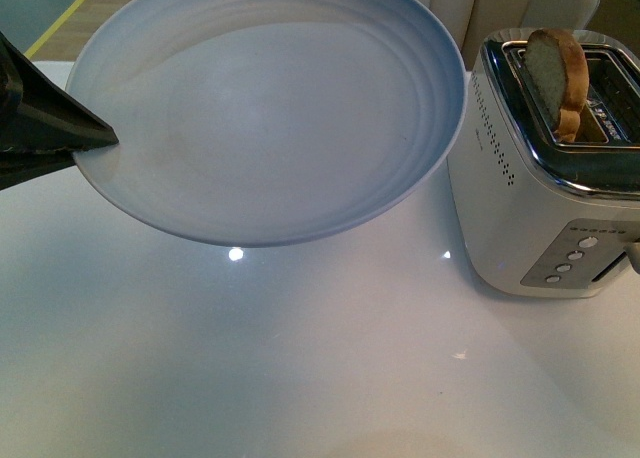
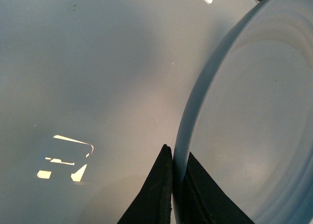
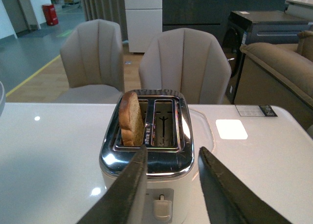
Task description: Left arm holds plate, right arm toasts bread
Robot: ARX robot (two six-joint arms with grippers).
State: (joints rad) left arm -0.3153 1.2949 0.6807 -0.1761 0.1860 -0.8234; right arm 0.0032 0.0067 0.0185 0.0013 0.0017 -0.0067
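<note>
— Front view first: where's the plate point(image 1: 270, 118)?
— Held up clear of the white table point(image 1: 300, 378), empty, gripped at its left rim by the left gripper point(image 1: 100, 138). Parked just beside the toaster point(image 1: 520, 208), far rim near its side, probably to give the slice the shortest possible carry
— And the bread point(image 1: 558, 73)?
— Standing upright in the slot nearer the plate, upper half proud of the chrome top. Judged ready for toasting, with the lever still up
— Left wrist view?
— Shows the pinch plainly: two black fingers point(image 2: 156, 194) pressed onto the plate's edge, one on the underside, one on the inner face, rim sandwiched between. Taken at the very edge, most likely to leave the whole dish free for the slice
— Right wrist view?
— Looks along the toaster from the end with the lever point(image 3: 162, 207). Right gripper point(image 3: 171, 180) spread wide, holding nothing, hovering over that end and short of the bread. Gap between the fingers roughly in line with the slots, though seemingly set for pressing the lever down next
— Anything to mind?
— Soft crumb, easily crushed by a hard squeeze; hot chrome close by; plate best held level under the drop
</note>
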